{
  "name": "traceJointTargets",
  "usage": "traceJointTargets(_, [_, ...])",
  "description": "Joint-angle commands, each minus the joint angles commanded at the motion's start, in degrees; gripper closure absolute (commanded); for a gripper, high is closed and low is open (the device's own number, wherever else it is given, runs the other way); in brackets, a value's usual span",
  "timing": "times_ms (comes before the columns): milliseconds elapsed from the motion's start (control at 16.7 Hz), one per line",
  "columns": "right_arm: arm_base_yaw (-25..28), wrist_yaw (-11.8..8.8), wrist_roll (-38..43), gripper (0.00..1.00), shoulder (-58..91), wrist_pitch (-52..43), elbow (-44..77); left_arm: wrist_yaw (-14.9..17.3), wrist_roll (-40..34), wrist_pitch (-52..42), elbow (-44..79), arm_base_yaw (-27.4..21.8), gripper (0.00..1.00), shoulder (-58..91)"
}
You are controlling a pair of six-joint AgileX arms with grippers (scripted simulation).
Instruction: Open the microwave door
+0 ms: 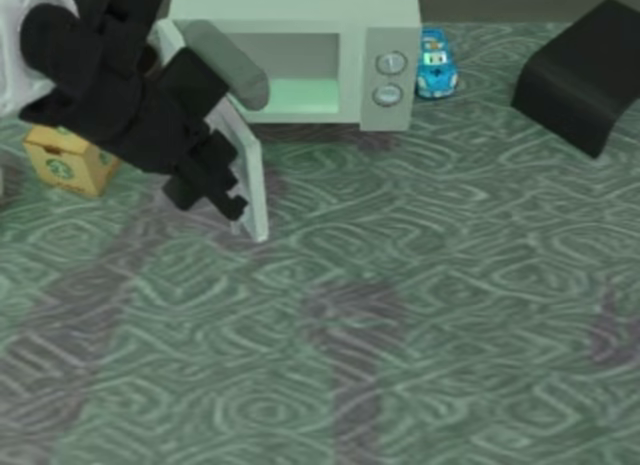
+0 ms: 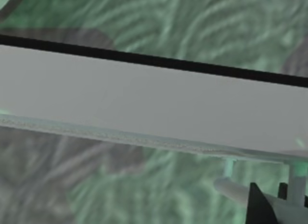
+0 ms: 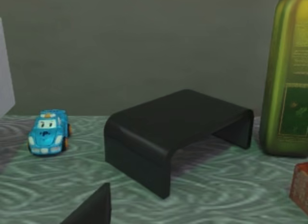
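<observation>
Pale white-grey boxy microwave (image 1: 300,55) at far centre-left, green cavity exposed. Its flat white-grey mesh-windowed door (image 1: 250,180) swung well out toward the near side, hinged at left. Left gripper (image 1: 215,190) at the door's free edge by the slim handle (image 2: 231,188), apparently clamped there to pull; closure unclear. Right arm parked, off to the right.

My top camera looks obliquely down across the table (image 1: 400,335), taking in the microwave (image 1: 300,25) at the far edge. My left wrist camera sits very close to the microwave door (image 2: 144,103), filling its frame. My right wrist camera looks low across the table, sharing the blue toy car (image 3: 47,131) and black box (image 3: 173,132) with the top view.
</observation>
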Motion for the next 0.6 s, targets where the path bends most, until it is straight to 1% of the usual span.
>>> traceJointTargets(240, [0.0,0.0,0.0,0.0,0.0,0.0,0.0,0.6,0.7,-0.3,-0.2,0.1,1.0,0.0])
traceJointTargets(600, [0.0,0.0,0.0,0.0,0.0,0.0,0.0,3.7,8.2,-2.6,-0.2,3.4,1.0,-0.6])
